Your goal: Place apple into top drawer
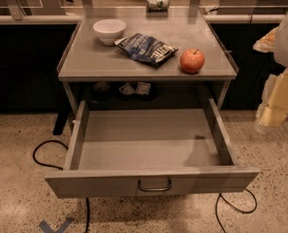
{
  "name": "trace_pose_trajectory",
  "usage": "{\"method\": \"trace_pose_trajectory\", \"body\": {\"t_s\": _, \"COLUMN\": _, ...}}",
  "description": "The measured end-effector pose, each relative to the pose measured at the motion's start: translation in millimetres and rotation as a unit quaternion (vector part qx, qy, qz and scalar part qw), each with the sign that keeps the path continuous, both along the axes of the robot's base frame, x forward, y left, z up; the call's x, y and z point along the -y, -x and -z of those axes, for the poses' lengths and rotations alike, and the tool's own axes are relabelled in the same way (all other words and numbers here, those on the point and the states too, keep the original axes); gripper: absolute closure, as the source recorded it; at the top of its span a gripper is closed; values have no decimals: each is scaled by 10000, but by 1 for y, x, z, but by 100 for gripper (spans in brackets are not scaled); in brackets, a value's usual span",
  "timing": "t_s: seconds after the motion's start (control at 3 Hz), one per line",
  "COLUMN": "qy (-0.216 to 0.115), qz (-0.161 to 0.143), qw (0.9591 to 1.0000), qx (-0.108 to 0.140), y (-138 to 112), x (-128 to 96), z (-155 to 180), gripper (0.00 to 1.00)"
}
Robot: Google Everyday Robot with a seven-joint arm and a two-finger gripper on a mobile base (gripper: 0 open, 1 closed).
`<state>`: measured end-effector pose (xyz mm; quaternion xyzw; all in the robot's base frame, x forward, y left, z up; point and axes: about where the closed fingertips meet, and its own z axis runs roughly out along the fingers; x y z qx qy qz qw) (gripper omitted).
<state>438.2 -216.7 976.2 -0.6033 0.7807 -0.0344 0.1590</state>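
Observation:
The red-orange apple (192, 60) stands upright on the grey tabletop (104, 62), near its front right corner. Below it the top drawer (148, 140) is pulled fully out and its inside is empty. Its flat front panel carries a small curved handle (154, 186) at the centre. My gripper (272, 113) hangs at the right edge of the view. It is to the right of the drawer, higher than the apple and well apart from it, and holds nothing that I can see.
A white bowl (109, 30) stands at the tabletop's back left. A dark blue chip bag (147, 48) lies in the middle, left of the apple. A can (157, 3) lies at the back edge. Black cables (44, 154) run over the speckled floor on both sides of the drawer.

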Motion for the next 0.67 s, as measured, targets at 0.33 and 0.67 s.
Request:
{"method": "trace_pose_trajectory", "body": {"t_s": 0.33, "qy": -5, "qz": -26, "qw": 10000, "qx": 68, "y": -8, "x": -1, "z": -3, "gripper": 0}}
{"method": "trace_pose_trajectory", "body": {"t_s": 0.67, "qy": -17, "qz": -26, "qw": 10000, "qx": 89, "y": -49, "x": 3, "z": -6, "gripper": 0}}
